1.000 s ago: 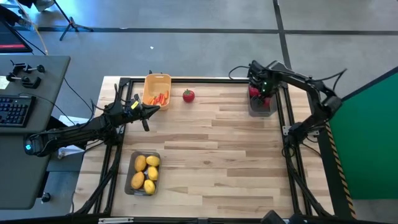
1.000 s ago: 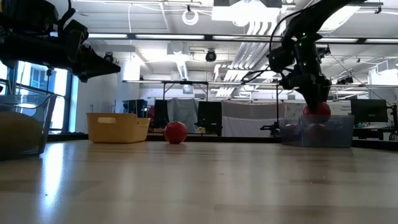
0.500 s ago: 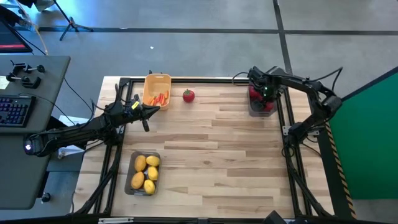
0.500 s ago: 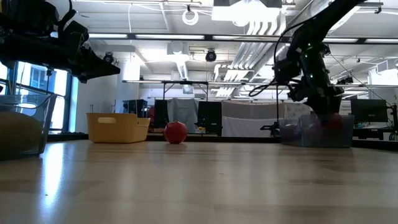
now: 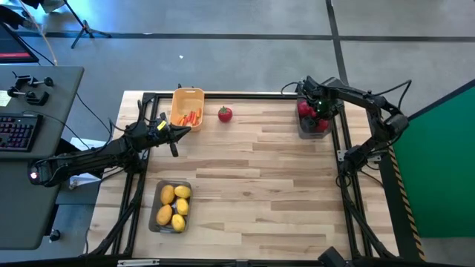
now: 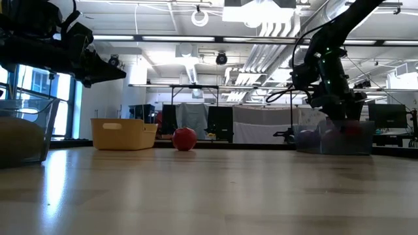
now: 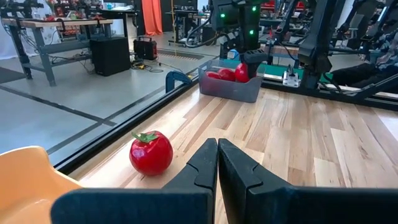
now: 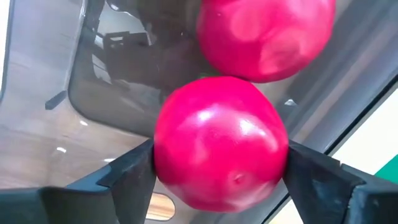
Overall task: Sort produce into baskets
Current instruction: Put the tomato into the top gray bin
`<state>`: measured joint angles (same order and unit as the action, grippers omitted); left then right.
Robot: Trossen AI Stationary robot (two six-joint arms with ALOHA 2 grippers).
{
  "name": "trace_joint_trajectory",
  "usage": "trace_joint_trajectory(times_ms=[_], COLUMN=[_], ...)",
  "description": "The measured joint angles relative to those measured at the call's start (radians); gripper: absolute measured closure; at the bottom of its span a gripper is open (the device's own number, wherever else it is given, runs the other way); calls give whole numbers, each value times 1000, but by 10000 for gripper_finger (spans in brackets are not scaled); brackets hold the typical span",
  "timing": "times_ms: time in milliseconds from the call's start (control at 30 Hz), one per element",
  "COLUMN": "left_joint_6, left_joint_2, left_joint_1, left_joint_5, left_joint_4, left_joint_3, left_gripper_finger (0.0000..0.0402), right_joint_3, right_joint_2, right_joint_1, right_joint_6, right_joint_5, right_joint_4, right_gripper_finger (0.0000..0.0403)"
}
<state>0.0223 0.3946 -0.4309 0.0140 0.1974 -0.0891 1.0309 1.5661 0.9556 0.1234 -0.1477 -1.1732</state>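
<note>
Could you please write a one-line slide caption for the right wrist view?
Right tool releases a red fruit inside the grey tray, where another red fruit already sits.

The plastic basket sits at the table's far edge toward the left, with carrot pieces inside. Just right of it a lone round fruit lies on the bare wood. At the far right corner stands a tray holding round fruits. Near the front left, another tray contains lemons.
</note>
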Motion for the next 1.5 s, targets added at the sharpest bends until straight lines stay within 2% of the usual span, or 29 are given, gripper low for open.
trace_joint_trajectory(times_ms=[233, 467, 967, 1100, 1233, 1400, 1500], left_joint_6=[0, 0, 8, 29, 47, 49, 37], left_joint_2=[0, 0, 0, 0, 1, 27, 80], left_joint_1=[0, 0, -1, -1, -1, 0, -1], left_joint_5=[0, 0, 0, 0, 3, 41, 56], left_joint_4=[0, 0, 0, 0, -15, -72, -81], left_joint_3=[0, 0, 0, 0, -11, -76, -109], left_gripper_finger=[391, 370, 372, 395, 399, 401, 401], right_joint_3=[0, 0, 18, 60, 101, 114, 101], right_joint_2=[0, 0, 0, -10, -31, -65, -81], right_joint_1=[0, -1, -1, -7, -22, -42, -62], right_joint_6=[-6, -37, -72, -72, -79, -101, -108], right_joint_5=[-1, -1, 0, -30, -73, -80, -76], right_joint_4=[21, 19, -21, -38, -39, 15, 109], right_gripper_finger=[73, 71, 78, 109, 161, 249, 310])
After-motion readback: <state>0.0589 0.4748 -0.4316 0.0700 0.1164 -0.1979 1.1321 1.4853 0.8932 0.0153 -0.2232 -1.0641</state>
